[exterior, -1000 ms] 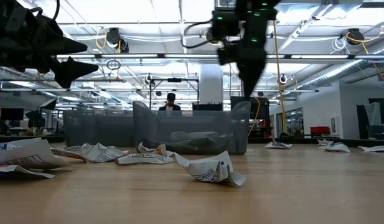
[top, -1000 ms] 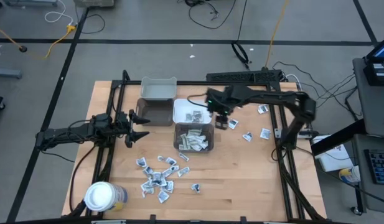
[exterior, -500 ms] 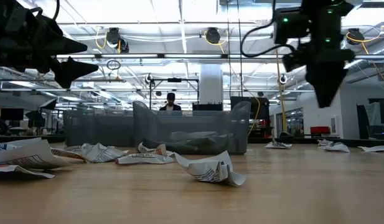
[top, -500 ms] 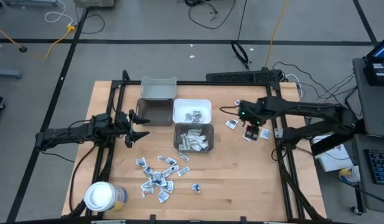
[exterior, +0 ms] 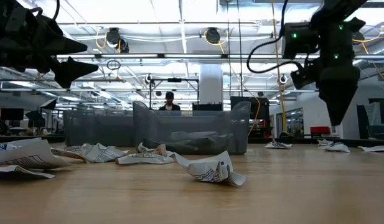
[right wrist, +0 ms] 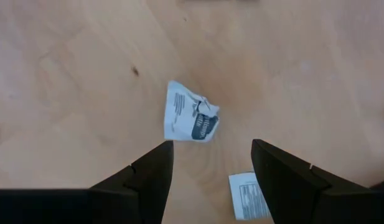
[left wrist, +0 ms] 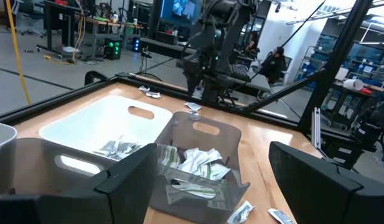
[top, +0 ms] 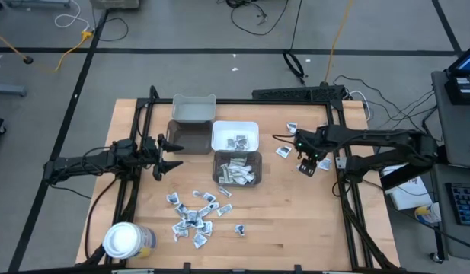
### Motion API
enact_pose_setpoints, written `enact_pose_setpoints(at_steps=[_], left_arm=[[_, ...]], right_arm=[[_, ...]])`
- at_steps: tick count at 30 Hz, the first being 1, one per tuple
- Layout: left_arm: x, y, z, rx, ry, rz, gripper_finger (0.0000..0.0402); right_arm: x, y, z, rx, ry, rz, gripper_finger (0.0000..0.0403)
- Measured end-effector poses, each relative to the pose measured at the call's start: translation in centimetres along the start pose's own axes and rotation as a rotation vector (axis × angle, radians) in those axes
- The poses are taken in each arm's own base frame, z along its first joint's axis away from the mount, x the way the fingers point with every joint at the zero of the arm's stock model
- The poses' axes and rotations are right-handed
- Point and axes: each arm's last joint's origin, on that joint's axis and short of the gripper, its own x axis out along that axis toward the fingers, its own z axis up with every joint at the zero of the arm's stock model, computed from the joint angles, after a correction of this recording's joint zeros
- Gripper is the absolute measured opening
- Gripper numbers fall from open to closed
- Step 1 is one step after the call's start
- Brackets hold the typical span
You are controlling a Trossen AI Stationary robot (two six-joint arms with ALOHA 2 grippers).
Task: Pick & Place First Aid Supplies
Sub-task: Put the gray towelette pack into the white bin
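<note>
**Ana:** Packets first, left to right in the overhead picture. The left gripper (top: 171,154) hangs at centre-left, fingers spread, nothing between them, beside the grey bin (top: 186,137). A cluster of packets (top: 193,217) lies at lower centre, below the bins.

**Ben:** And to the right?

**Ana:** The right gripper (top: 309,157) hovers right of centre over the scattered few, fingers parted and empty. Its wrist picture shows a crumpled packet (right wrist: 192,119) at frame centre, just ahead of the gap between the fingertips.

**Ben:** Its long axis?

**Ana:** Roughly up-down in that frame, so across the line between the fingers. A second packet (right wrist: 249,194) sits at the lower right, by one finger. The right arm is clearly nearer; a short forward shift and descent looks sufficient.
</note>
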Motion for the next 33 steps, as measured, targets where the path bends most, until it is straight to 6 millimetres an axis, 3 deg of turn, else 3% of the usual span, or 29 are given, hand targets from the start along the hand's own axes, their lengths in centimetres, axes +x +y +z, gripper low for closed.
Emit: enact_pose_setpoints(at_steps=[12, 17, 21, 27, 29, 33], left_arm=[[0.0, 0.0, 0.0, 0.000, 0.000, 0.000, 0.0310], [0.0, 0.0, 0.0, 0.000, 0.000, 0.000, 0.0310], [0.0, 0.0, 0.0, 0.000, 0.000, 0.000, 0.0310], [0.0, 0.0, 0.0, 0.000, 0.000, 0.000, 0.0310], [0.0, 0.0, 0.0, 0.000, 0.000, 0.000, 0.0310], [0.0, 0.0, 0.0, 0.000, 0.000, 0.000, 0.0310]], right_arm=[[4.8, 0.1, 0.1, 0.026, 0.003, 0.022, 0.0212], [5.1, 0.1, 0.2, 0.026, -0.001, 0.028, 0.0204], [5.2, 0.1, 0.2, 0.025, -0.003, 0.033, 0.0154], [4.7, 0.1, 0.2, 0.019, 0.001, 0.026, 0.0029], [4.1, 0.2, 0.4, 0.017, -0.006, 0.023, 0.0014], [2.3, 0.2, 1.0, 0.007, -0.001, 0.019, 0.0024]])
